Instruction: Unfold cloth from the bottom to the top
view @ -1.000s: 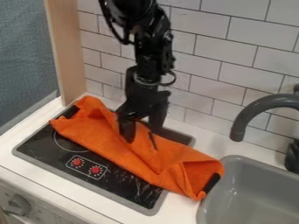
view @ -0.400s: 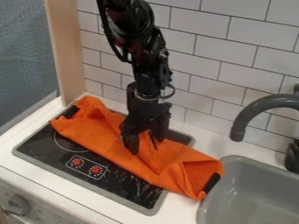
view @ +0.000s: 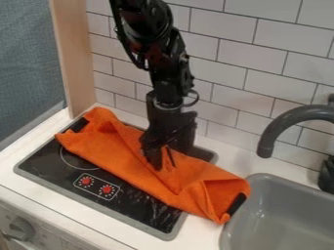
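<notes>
The black gripper hangs down over the middle of the orange cloth, one finger low against the fabric and the other behind it toward the wall. Its fingers stand apart, with a raised bit of cloth and a dark strip between them. Folded and creased, the cloth lies diagonally across the black stovetop, from the back left to the sink's edge. Its right end is doubled over and bears a black patch; another dark patch shows at its left end.
A grey sink with a dark curved faucet is at the right. White tiles rise behind the counter, and a wooden panel stands at the left. Two red knobs are on the stove's front part.
The gripper has come down and toward the front right, then shifted slightly further right. The cloth looks unmoved.
</notes>
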`<state>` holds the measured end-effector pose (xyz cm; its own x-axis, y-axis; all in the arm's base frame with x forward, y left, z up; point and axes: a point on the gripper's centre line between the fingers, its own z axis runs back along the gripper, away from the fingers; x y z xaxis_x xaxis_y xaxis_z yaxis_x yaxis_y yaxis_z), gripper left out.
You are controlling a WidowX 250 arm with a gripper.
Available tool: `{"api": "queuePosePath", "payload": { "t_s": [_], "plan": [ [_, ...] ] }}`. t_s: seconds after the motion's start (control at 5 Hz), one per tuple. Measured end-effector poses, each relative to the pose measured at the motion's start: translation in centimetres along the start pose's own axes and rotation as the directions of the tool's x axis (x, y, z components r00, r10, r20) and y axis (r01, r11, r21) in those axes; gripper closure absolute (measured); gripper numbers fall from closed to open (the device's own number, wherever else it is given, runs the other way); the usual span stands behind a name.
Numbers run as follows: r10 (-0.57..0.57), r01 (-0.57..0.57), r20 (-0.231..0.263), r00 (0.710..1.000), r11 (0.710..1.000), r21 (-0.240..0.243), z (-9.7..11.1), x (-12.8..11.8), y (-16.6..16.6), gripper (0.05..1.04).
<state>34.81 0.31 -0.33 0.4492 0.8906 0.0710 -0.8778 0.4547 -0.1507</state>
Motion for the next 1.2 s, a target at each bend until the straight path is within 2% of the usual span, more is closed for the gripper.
{"api": "queuePosePath", "payload": {
  "t_s": [0.4, 0.6, 0.8, 1.0, 1.2],
  "plan": [
    [0.006, -0.007, 0.009, 1.0, 1.0, 0.027, -0.8, 0.1, -0.6, 0.085],
    [0.022, -0.022, 0.001, 1.0, 0.999, 0.046, -1.2, 0.1, -0.6, 0.141],
    [0.029, -0.029, 0.002, 1.0, 0.998, 0.06, -1.3, 0.2, -0.5, 0.449],
    [0.031, -0.031, 0.007, 1.0, 0.998, 0.051, -1.3, 0.2, -0.7, 0.724],
    [0.021, -0.022, 0.007, 1.0, 0.998, 0.051, -1.3, 0.2, -0.7, 0.907]
  ]
}}
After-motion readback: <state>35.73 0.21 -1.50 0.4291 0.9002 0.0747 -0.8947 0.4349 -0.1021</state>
